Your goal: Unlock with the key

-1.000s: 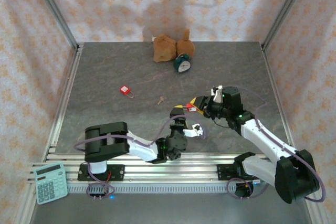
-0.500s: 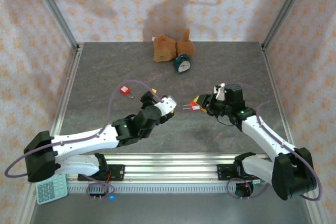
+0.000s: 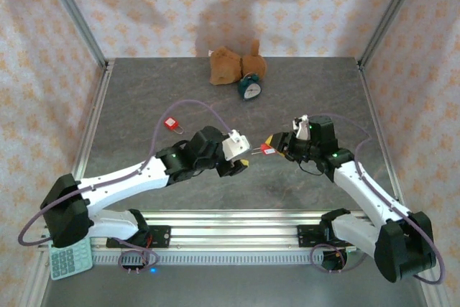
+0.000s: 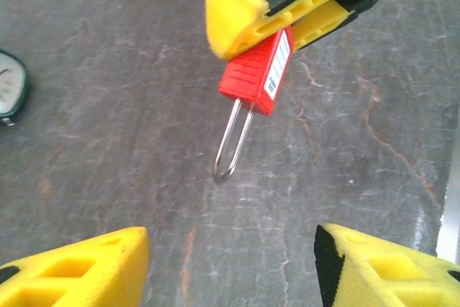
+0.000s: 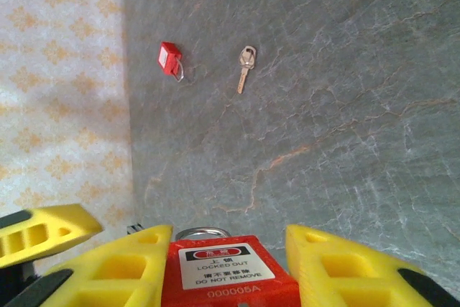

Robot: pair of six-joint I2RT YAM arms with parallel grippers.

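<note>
1. Tabletop (image 3: pixel 144 91): grey stone-pattern slab that carries all the loose items.
2. Left gripper (image 3: pixel 241 157): jaws parted with nothing between them. It faces the held padlock from just beside it, above the tabletop.
3. Right gripper (image 3: pixel 279 141): jaws clamped on the held padlock's body, raised off the tabletop.
4. Held padlock (image 4: pixel 255 70): red body with a thin wire shackle, closed and pointing away from the right gripper. Probably light, rigid and smooth-sided, so best pinched across its flat faces, as here. The keyway end cannot be made out.
5. Spare padlock (image 5: pixel 171 59): red, lying near the key, in neither gripper.
6. Key (image 5: pixel 245 67): lies flat on the tabletop, well apart from the right gripper. Probably thin, stiff, slick metal, and awkward to lift because it sits flush. Take it by the broad head and leave the blade free.
</note>
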